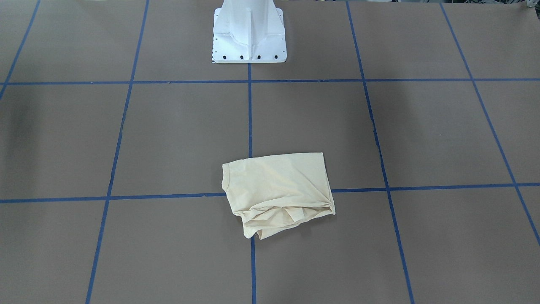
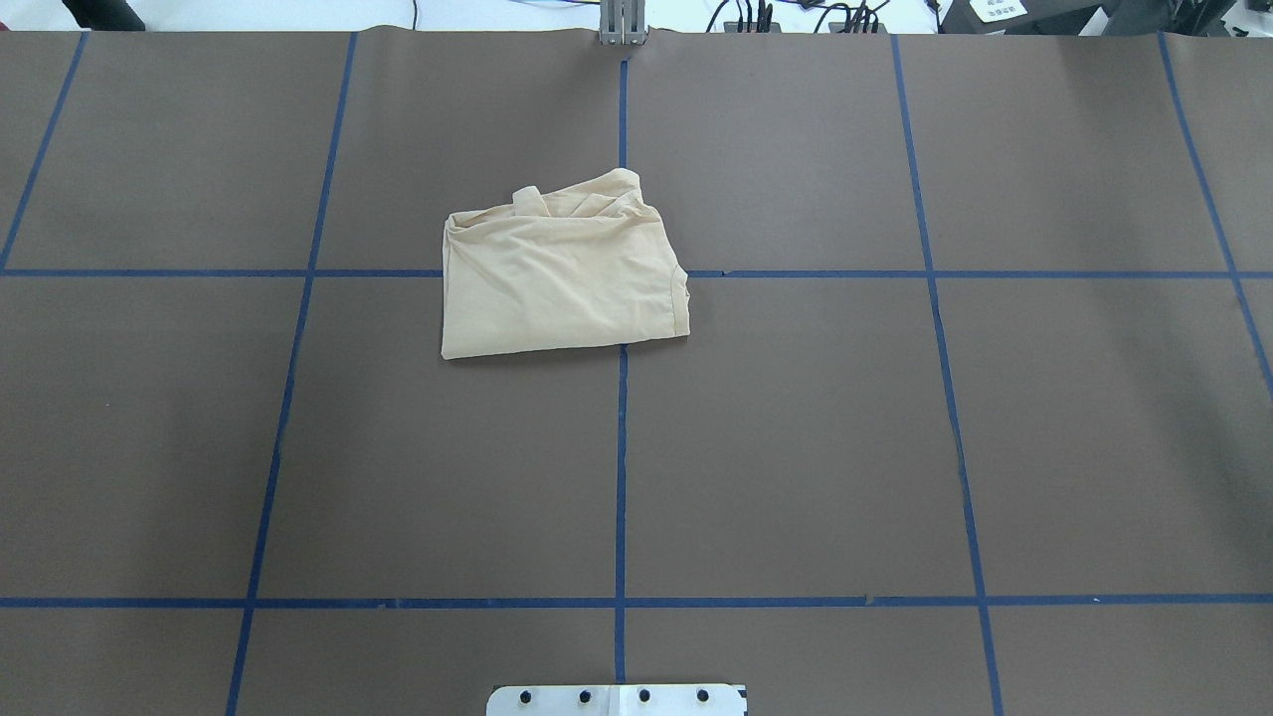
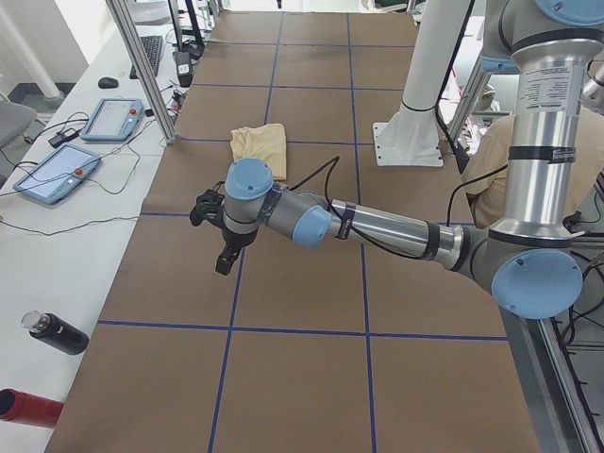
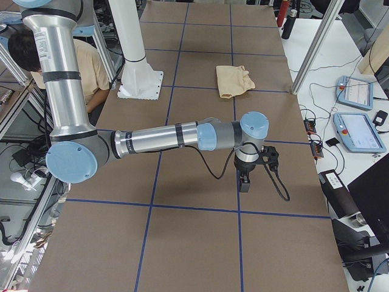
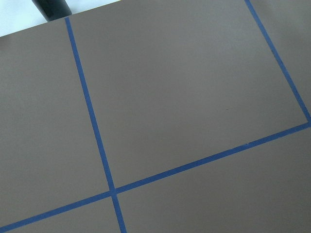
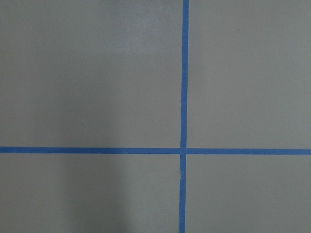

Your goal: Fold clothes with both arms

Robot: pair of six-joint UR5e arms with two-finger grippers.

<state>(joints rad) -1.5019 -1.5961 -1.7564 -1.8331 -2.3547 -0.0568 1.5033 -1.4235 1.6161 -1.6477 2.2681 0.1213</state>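
Note:
The clothes (image 2: 562, 278) are one pale beige shirt lying folded into a rough rectangle near the table's middle, with bunched layers along its far edge. The clothes (image 1: 276, 188) lie alone, with no arm over them; they also show small in the side views (image 3: 260, 143) (image 4: 234, 79). My left gripper (image 3: 225, 260) hangs pointing down over bare table, well away from the shirt. My right gripper (image 4: 244, 182) does the same at the other end. Whether either one is open or shut, I cannot tell. Both wrist views show brown table and blue tape, and the left one also catches a dark object and some white bench in its top-left corner.
The white pedestal base (image 1: 249, 33) stands at the robot's side of the table (image 2: 796, 447), which carries a blue tape grid. A person (image 4: 91, 67) sits behind the robot. Teach pendants (image 3: 113, 118) and bottles (image 3: 57, 332) lie on the side bench.

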